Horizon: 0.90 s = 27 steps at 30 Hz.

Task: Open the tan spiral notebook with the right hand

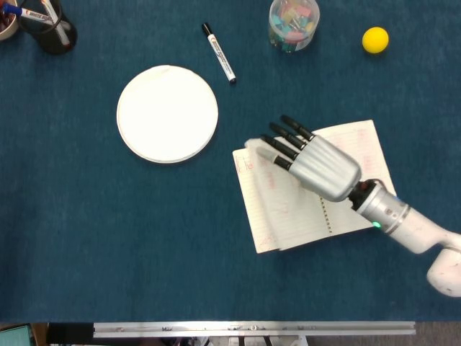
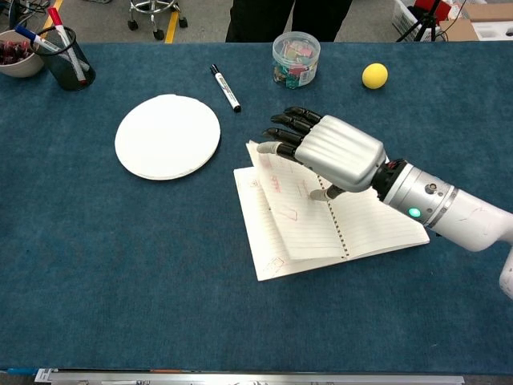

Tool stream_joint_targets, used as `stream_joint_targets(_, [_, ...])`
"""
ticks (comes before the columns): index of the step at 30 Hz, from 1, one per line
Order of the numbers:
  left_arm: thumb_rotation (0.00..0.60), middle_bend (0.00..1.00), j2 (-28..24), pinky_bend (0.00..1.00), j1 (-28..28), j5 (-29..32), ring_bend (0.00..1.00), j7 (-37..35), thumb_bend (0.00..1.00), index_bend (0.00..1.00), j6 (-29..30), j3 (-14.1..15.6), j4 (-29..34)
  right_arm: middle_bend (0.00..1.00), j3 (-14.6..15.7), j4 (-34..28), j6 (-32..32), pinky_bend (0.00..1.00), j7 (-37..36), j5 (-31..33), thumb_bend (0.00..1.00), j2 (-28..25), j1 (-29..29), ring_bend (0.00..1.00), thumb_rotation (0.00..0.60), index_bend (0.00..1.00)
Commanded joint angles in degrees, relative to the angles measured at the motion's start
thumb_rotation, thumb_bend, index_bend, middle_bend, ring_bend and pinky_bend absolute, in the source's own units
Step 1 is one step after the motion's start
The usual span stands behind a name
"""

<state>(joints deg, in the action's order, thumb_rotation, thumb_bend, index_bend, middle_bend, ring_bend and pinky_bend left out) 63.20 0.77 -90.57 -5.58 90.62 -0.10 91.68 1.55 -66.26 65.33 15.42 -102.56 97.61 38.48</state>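
Your tan spiral notebook [image 1: 302, 209] lies open near the table's middle, lined pages up, one leaf still lifted above the left page. Your right hand [image 1: 313, 162] hovers over that leaf, fingers [image 2: 290, 128] spread and extended, holding nothing. Left of it sits the white plate [image 1: 167, 113]; beyond lie the marker [image 1: 217, 52], the clip jar [image 1: 293, 24] and, far right, the yellow ball [image 1: 374, 40].

The right hand [image 1: 317, 164] covers the notebook's [image 1: 360, 155] spiral top and middle pages. A pen cup [image 1: 45, 25] is cut off.
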Motion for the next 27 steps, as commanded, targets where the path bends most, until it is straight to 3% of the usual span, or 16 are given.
stream_joint_targets(1, [0.6, 0.13, 0.0, 0.2, -0.03, -0.06, 0.14, -0.12, 0.4, 0.2, 0.08, -0.01, -0.06, 0.14, 0.57, 1.03, -0.68, 0.08, 0.54, -0.25, 0.0, 1.08, 0.36, 0.04, 0.6, 0.18])
stream_joint_targets(12, [0.6, 0.13, -0.09, 0.2, -0.24, -0.16, 0.14, -0.47, 0.4, 0.2, 0.31, 0.09, -0.29, 0.14, 1.97, 2.33, 0.94, 0.08, -0.38, -0.79, 0.0, 1.52, -0.26, 0.04, 0.6, 0.18])
stream_joint_targets(19, [0.6, 0.13, -0.17, 0.2, -0.13, -0.27, 0.14, -0.53, 0.4, 0.2, 0.36, -0.05, -0.2, 0.14, 1.59, -2.17, 6.04, 0.08, -0.95, -0.03, 0.0, -4.2, -2.84, 0.04, 0.6, 0.18])
stream_joint_targets(27, [0.6, 0.13, 0.35, 0.2, 0.59, -0.33, 0.14, -0.44, 0.4, 0.2, -0.39, -0.36, -0.49, 0.14, 0.21, -9.72, 13.19, 0.08, 0.18, 5.49, 0.0, -14.83, -9.96, 0.04, 0.6, 0.18])
